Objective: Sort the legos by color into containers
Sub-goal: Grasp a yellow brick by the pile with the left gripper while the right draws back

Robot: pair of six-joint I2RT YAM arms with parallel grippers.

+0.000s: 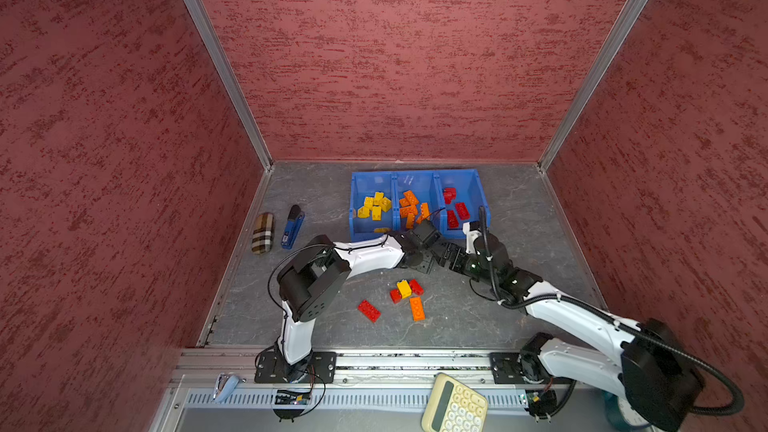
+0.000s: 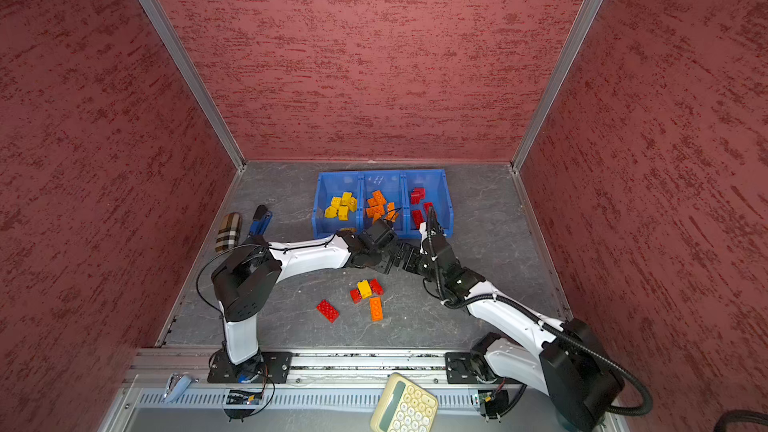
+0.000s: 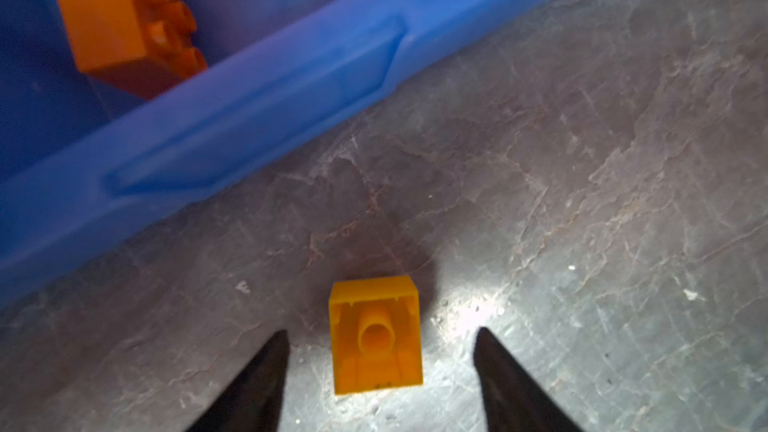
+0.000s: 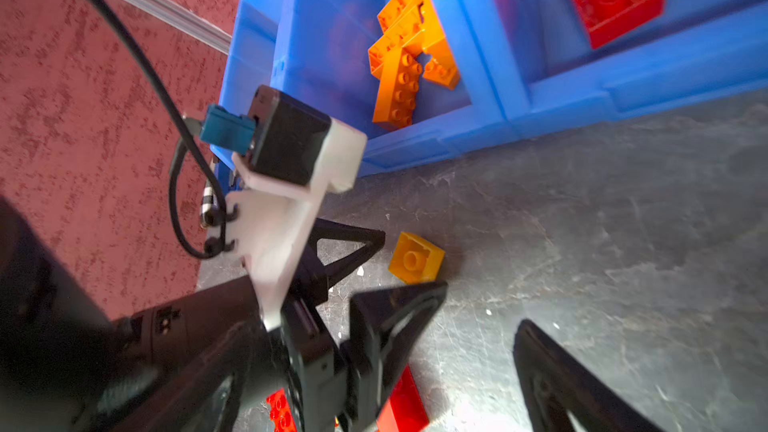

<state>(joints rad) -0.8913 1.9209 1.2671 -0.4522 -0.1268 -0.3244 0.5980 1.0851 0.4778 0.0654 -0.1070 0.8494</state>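
Three joined blue containers (image 1: 372, 175) hold yellow legos (image 1: 376, 205) in the left one, orange legos (image 1: 411, 207) in the middle and red legos (image 1: 455, 209) in the right. A yellow-orange 2x2 brick (image 3: 376, 336), paler than the orange ones, lies hollow side up on the table in front of the bins. My left gripper (image 3: 380, 332) is open, a finger on each side of the brick and neither touching it. My right gripper (image 1: 451, 257) is open close beside it; both of its fingers (image 4: 540, 359) show. Several loose legos (image 1: 403, 288) lie nearer the front.
A plaid case (image 1: 262, 233) and a blue stapler (image 1: 293, 226) lie at the left of the table. A calculator (image 1: 453, 405) rests on the front rail. The two wrists crowd together in front of the bins' lip (image 3: 257, 89). Red walls enclose three sides.
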